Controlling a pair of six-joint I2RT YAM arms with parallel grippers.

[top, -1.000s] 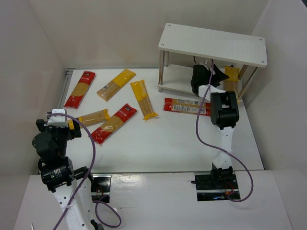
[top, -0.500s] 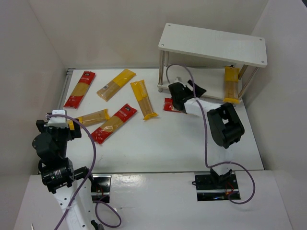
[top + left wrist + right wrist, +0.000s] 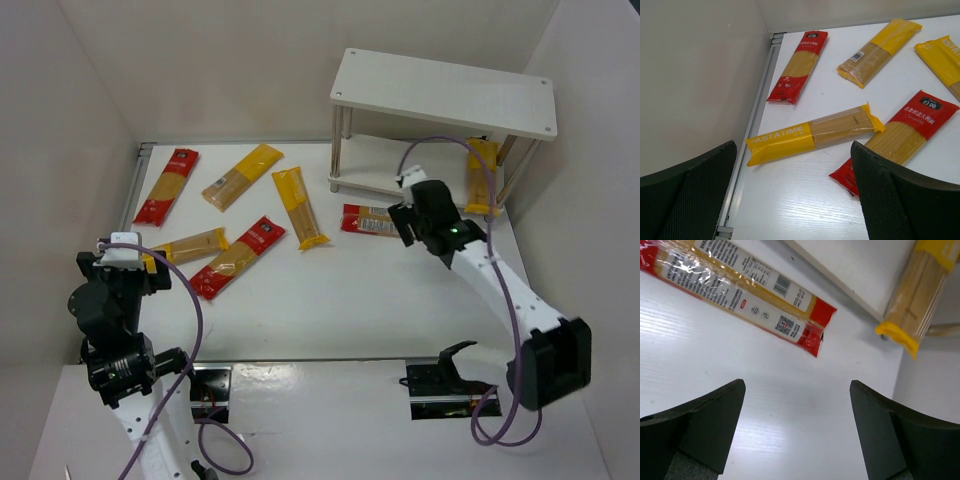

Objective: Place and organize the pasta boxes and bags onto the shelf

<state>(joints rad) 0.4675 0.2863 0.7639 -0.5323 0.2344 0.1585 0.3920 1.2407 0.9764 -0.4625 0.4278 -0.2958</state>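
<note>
Near shelf (image 3: 445, 95), right hand (image 3: 797, 390) low, fingers apart

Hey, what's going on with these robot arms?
The right arm is shelving spaghetti packs. One yellow pack lies on the shelf, on its lower board. The right gripper, open and empty, hovers by the red pack in front of the shelf. The left gripper is open near five other packs on the table.

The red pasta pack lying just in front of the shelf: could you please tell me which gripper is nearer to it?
Right. The right gripper hovers just beside one end of the red pasta pack; the left gripper is far across the table, at its near-left corner.
</note>
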